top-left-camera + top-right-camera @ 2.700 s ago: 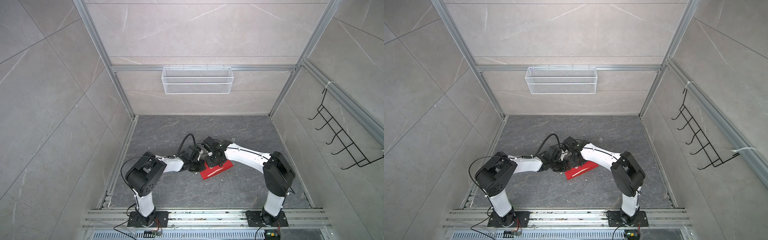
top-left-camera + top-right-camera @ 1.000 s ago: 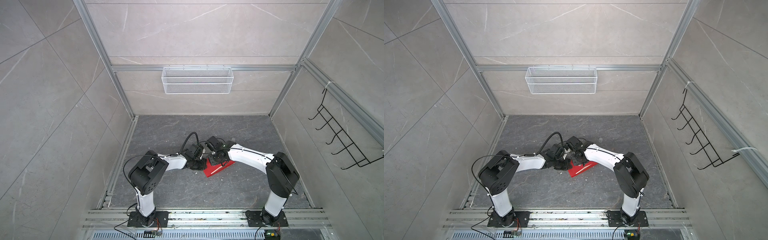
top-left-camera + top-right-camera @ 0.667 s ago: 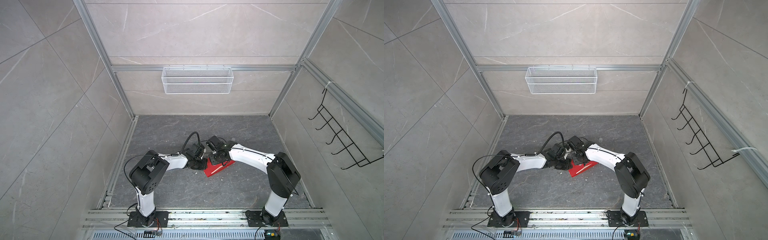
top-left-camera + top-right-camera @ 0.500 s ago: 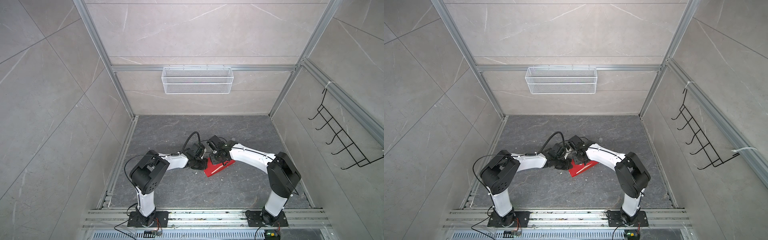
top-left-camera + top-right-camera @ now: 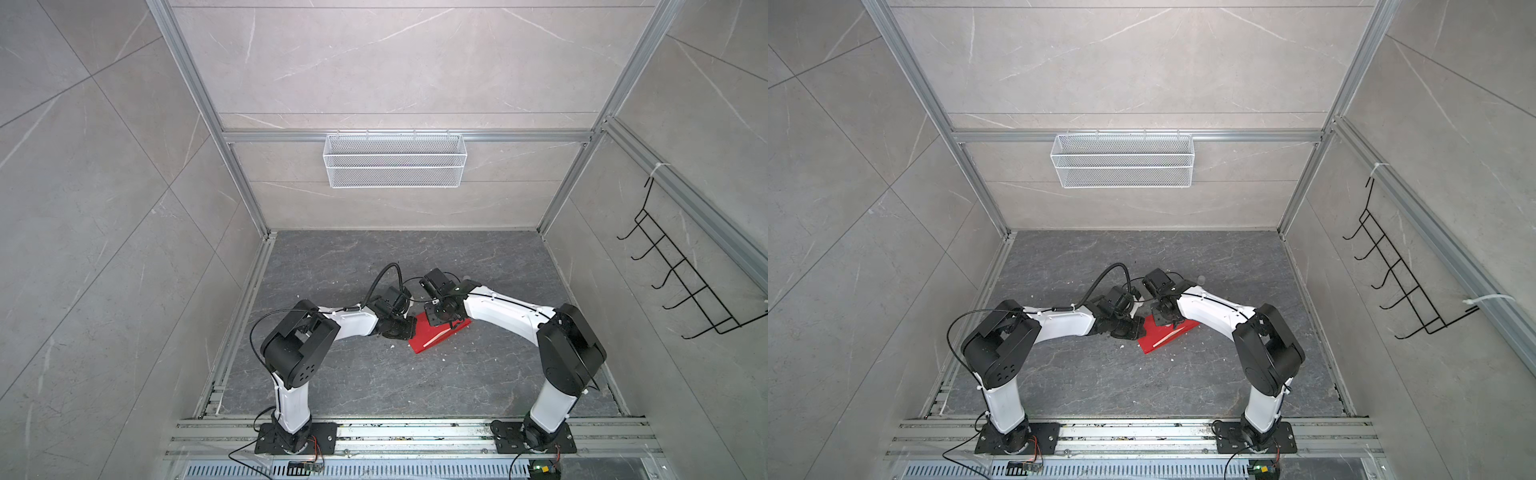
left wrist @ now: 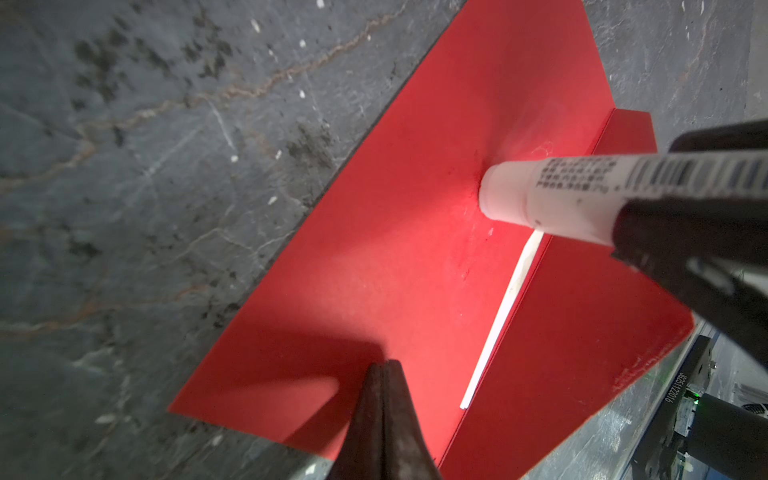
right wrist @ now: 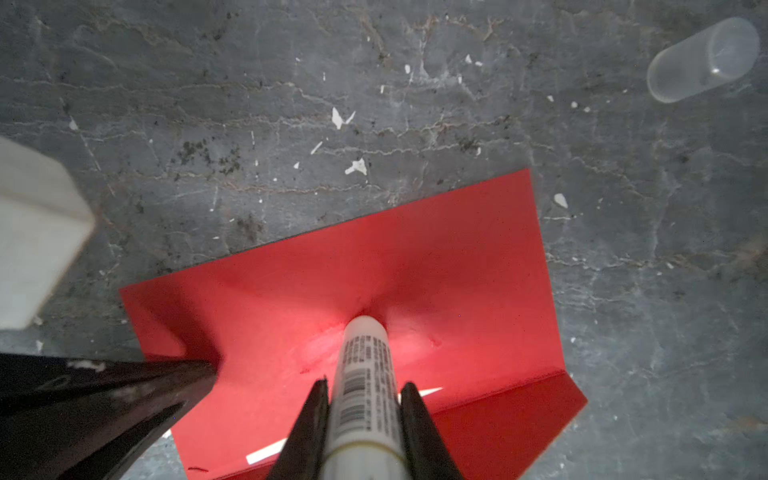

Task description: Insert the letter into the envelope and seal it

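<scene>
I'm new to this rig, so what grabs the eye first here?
The bright red envelope in the middle of the grey floor stands out. The right tool presses a white glue stick onto it, while the shut left tool touches its edge. A clear cap lies apart.

Left tool [image 6: 384, 368] barely moved, now on envelope's [image 6: 415, 249] left end, right tool [image 7: 363, 386] and glue stick [image 7: 365, 353] edged slightly right.

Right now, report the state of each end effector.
Left end effector: closed, empty, tips on the red envelope.
Right end effector: closed on the white glue stick, whose tip presses the envelope.
</scene>
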Robot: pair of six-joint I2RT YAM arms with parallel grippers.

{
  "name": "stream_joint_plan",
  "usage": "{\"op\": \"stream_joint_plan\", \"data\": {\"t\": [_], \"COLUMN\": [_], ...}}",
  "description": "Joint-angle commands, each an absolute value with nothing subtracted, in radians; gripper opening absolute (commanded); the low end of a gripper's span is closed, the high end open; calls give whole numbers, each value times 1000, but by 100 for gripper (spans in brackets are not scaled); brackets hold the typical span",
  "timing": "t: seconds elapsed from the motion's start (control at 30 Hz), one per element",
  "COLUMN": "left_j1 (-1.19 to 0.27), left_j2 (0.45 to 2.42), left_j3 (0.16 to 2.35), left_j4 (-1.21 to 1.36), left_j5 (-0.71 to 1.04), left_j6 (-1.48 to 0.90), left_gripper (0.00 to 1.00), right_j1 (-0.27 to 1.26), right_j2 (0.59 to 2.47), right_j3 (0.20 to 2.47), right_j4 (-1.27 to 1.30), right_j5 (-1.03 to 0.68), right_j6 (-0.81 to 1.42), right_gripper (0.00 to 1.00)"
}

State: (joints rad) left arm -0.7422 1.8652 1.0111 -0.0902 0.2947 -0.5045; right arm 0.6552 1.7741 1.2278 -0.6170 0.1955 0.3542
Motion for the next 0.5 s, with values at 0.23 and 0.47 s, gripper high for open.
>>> {"op": "stream_joint_plan", "data": {"t": [0.23, 0.47], "left_j1": [-750, -749], "left_j2": [1939, 1941], "left_j3": [977, 978], "left_j4": [-259, -260], "left_j5": [213, 214], "left_j6": [-479, -477], "left_gripper": [0, 0], "right_j1": [579, 551], "right_j2": [1775, 1773], "right_j3": [1166, 1161], "right_j4": [-646, -649], "right_j5": [311, 301], "right_j6": [313, 311], "right_gripper": [0, 0]}}
